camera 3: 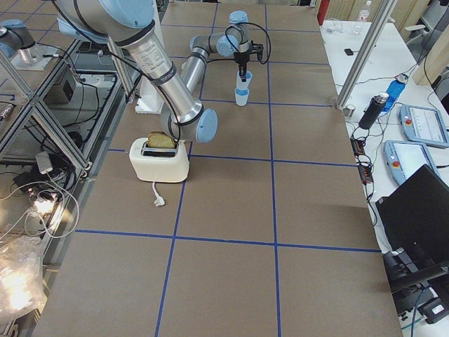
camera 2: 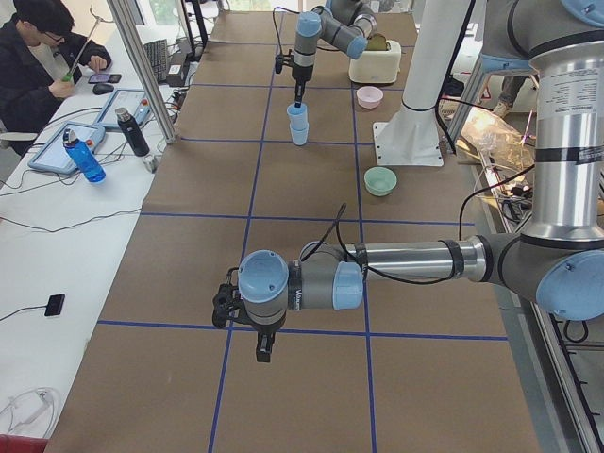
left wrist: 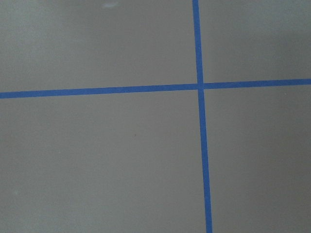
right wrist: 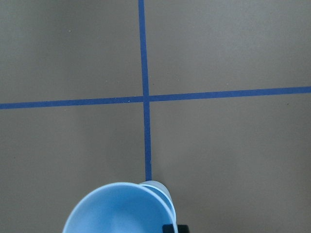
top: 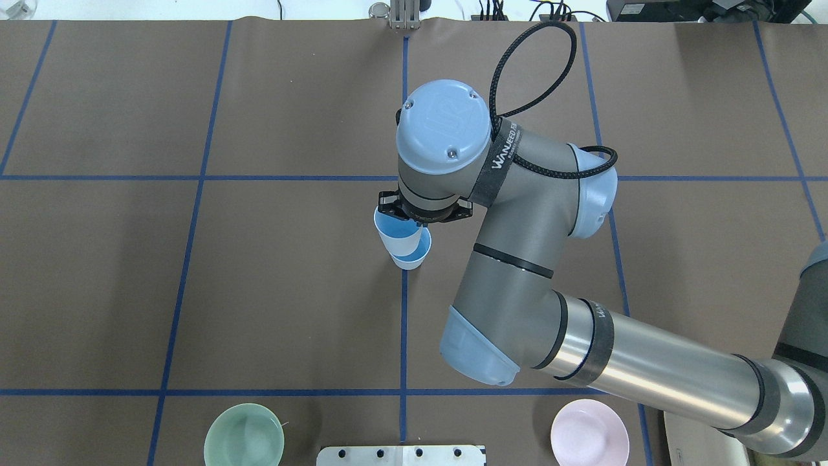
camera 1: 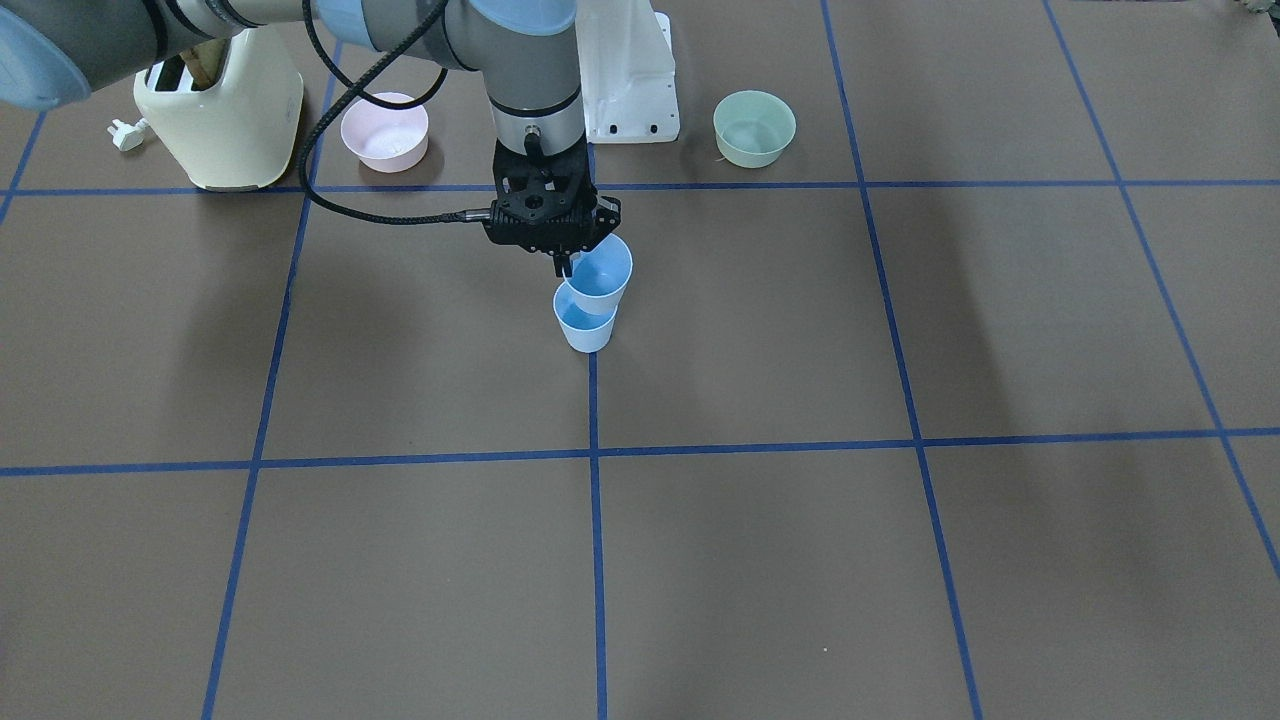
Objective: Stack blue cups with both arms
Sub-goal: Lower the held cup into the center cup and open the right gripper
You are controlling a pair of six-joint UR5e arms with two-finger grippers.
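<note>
My right gripper (camera 1: pixel 567 264) is shut on the rim of one blue cup (camera 1: pixel 603 275) and holds it tilted. Its base is at the mouth of the second blue cup (camera 1: pixel 585 328), which stands upright on a blue tape line at the table's middle. I cannot tell how deep it sits. The overhead view shows the held cup (top: pixel 394 233) over the standing cup (top: pixel 417 256), under my right gripper (top: pixel 414 223). The right wrist view shows the held cup's mouth (right wrist: pixel 119 208). My left gripper (camera 2: pixel 263 351) hangs over bare table far from the cups. I cannot tell if it is open.
A cream toaster (camera 1: pixel 225 115), a pink bowl (camera 1: pixel 385 132), the white base block (camera 1: pixel 625 75) and a green bowl (camera 1: pixel 754 127) stand along the robot's side. An operator's desk with bottles (camera 2: pixel 83 156) runs along the far edge.
</note>
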